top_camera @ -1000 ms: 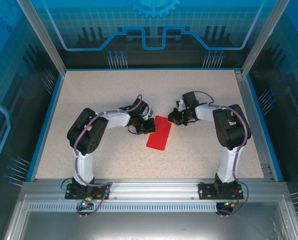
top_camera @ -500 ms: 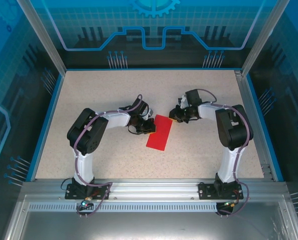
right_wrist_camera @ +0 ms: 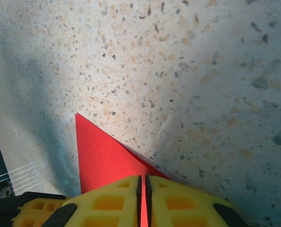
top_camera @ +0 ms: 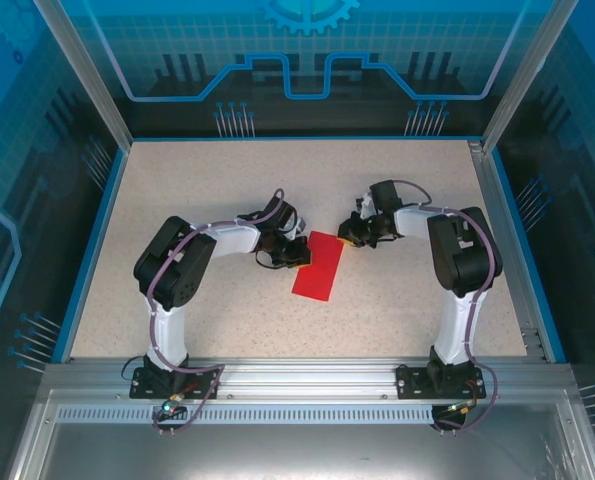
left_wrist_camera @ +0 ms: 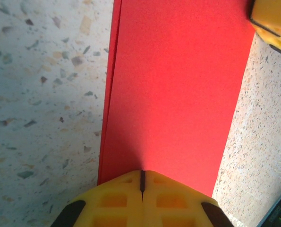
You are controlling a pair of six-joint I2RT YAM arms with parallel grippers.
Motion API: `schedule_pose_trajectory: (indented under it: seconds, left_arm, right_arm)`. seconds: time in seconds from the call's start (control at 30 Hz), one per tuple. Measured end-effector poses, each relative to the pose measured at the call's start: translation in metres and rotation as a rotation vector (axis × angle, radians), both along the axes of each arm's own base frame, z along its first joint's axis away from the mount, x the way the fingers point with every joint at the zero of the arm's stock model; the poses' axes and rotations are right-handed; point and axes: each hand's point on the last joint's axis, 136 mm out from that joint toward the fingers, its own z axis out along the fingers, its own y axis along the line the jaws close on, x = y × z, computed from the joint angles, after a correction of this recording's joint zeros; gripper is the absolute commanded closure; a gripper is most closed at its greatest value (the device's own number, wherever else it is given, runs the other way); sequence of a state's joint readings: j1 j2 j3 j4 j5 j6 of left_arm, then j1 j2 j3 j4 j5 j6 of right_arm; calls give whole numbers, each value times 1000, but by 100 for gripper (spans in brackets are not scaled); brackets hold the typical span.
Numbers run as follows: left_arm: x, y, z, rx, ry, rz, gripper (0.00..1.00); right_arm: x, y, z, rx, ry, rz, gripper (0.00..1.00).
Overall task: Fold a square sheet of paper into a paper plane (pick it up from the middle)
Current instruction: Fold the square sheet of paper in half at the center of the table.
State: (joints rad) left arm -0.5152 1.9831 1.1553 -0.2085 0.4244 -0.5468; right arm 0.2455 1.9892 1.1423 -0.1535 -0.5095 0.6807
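Observation:
The square sheet of paper is bright red and lies folded into a long rectangle at the middle of the table. My left gripper is shut, and its yellow tips rest on the paper's upper left edge. In the left wrist view the red paper stretches away from the left gripper, with two layers showing along its left side. My right gripper is slightly open at the paper's top right corner. In the right wrist view a raised red corner runs into the thin slit of the right gripper.
The speckled beige table has a blue rim at the left and back and a metal rail on the right. A yellow finger of the other arm shows at the top right of the left wrist view.
The right wrist has shifted slightly toward the back of the table with its fingers slightly open at the corner. The left arm and the rest of the paper have stayed put.

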Motion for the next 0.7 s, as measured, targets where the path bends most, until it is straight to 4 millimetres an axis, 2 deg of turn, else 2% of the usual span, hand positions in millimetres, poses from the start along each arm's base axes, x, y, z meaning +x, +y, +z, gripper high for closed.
schedule_pose_trajectory:
  seconds: [0.2,0.33,0.4,0.7]
  left_arm:
    - [0,0,0,0,0,0,100]
    - [0,0,0,0,0,0,100]
    - [0,0,0,0,0,0,100]
    - [0,0,0,-1,1,2,100]
  right_arm:
    - [8,-1,5,8,-26,-9,86]
    - [9,-2,1,0,-26,-13,86]
    - [8,-3,-7,-7,-10,-15,86]
    - [9,-3,-5,5,-9,-16,82]
